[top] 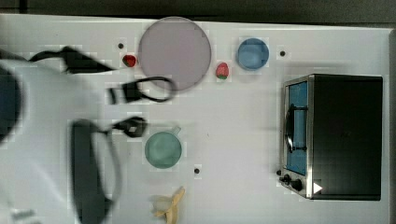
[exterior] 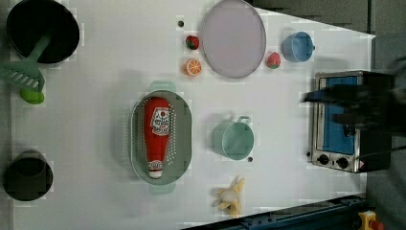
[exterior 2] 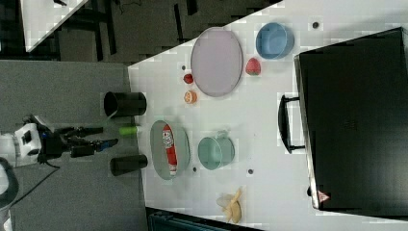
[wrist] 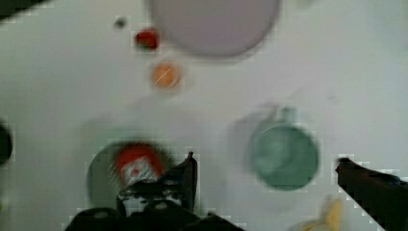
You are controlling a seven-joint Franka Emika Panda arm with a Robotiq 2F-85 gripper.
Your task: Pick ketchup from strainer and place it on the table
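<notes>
While your end effector (exterior 2: 109,136) hangs with its fingers spread wide and nothing between them, apart from the tabletop (exterior: 95,72), the ketchup (exterior: 156,136) lies lengthwise inside the strainer (exterior: 184,129). Beyond, in the left view, sits the teal cup (exterior: 233,139).

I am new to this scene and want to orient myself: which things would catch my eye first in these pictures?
The red squeeze bottle of ketchup with a white cap stands out most: it lies lengthwise inside the pale green oval plastic strainer on the white table. Next comes the big black and silver toaster oven at the top view's right, and the large round grey-lilac plate at the top view's upper edge.
</notes>
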